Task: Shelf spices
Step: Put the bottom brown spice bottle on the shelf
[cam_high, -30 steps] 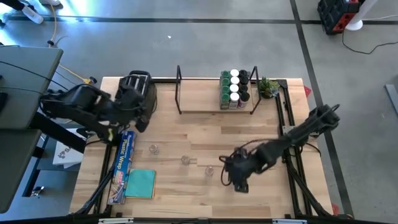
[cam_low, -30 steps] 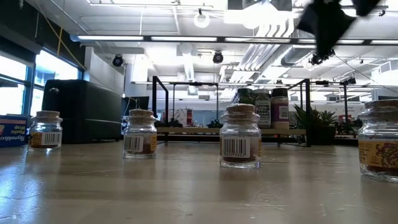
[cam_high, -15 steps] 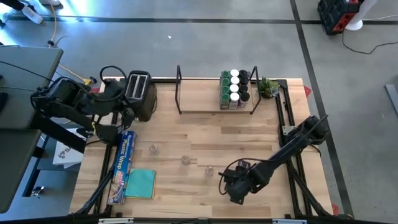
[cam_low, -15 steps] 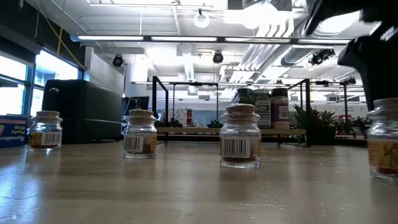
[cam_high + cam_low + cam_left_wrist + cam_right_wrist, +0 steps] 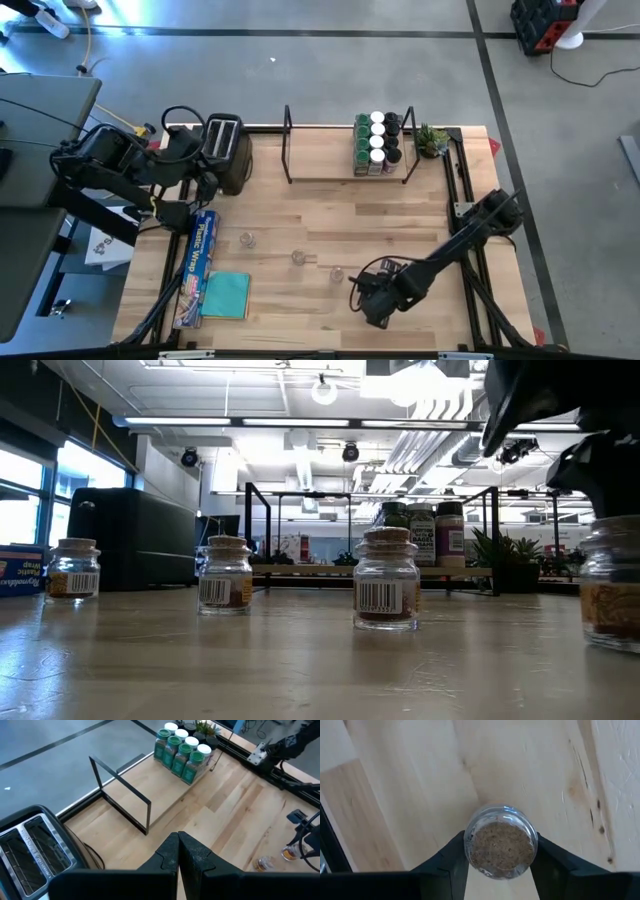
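One jar (image 5: 500,842) sits upright on the counter (image 5: 410,780) w/ the right end effector (image 5: 500,857) narrowing round it – squeeze evenly, lift straight. Left end effector (image 5: 178,851) shut, waiting nr toaster (image 5: 222,150).

The wooden table (image 5: 400,215) carries the shelf (image 5: 330,165), toaster (image 5: 225,150), wrap box (image 5: 197,265), cloth (image 5: 227,295) and glass jars (image 5: 297,257).
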Tool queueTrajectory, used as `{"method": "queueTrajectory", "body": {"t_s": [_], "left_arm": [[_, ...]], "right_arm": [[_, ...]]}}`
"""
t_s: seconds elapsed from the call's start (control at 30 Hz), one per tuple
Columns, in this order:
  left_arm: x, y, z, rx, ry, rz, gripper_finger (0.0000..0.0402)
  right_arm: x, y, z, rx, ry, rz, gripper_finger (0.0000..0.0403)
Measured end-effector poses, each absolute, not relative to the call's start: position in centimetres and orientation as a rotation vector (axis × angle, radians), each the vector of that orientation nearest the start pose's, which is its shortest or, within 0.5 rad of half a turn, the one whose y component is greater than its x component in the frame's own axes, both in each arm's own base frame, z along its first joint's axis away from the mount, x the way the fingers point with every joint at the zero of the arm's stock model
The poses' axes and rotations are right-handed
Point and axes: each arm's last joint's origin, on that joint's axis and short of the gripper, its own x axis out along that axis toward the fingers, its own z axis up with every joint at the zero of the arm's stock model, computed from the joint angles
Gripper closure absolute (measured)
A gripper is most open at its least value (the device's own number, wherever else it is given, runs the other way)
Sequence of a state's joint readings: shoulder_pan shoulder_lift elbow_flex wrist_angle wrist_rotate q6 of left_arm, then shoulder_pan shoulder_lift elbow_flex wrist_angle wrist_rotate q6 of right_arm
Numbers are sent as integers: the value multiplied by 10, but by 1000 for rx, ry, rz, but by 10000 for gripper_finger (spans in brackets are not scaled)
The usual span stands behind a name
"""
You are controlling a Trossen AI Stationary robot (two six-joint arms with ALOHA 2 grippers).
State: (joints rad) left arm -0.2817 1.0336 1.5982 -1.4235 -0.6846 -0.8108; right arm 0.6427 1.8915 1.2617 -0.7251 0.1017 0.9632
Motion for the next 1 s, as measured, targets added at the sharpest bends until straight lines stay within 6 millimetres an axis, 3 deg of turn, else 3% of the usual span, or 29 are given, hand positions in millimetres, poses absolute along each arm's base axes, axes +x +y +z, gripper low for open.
{"method": "queueTrajectory", "body": {"t_s": [0.13, 0.2, 0.33, 0.43, 0.57, 0.7, 0.87, 1.0], "left_arm": [[119, -15, 444, -360, 554, 647, 402], [119, -16, 444, -362, 556, 644, 402], [119, -16, 444, -360, 560, 639, 402], [119, -16, 444, -343, 561, 640, 402], [119, -15, 444, -341, 559, 642, 402], [119, -15, 444, -338, 548, 653, 401], [121, -14, 446, -334, 505, 683, 402], [121, -14, 447, -370, 460, 722, 402]], "right_arm": [[293, 204, 169, 356, 1321, -194, 243], [295, 195, 180, 406, 1325, -169, 243], [297, 166, 220, 526, 1340, -124, 243], [304, 132, 267, 583, 1298, -140, 243], [323, 75, 330, 571, 1207, -164, 243], [349, 6, 365, 516, 1130, -234, 243], [372, -89, 366, 419, 1098, -312, 243], [377, -167, 348, 371, 1110, -376, 243]]}}
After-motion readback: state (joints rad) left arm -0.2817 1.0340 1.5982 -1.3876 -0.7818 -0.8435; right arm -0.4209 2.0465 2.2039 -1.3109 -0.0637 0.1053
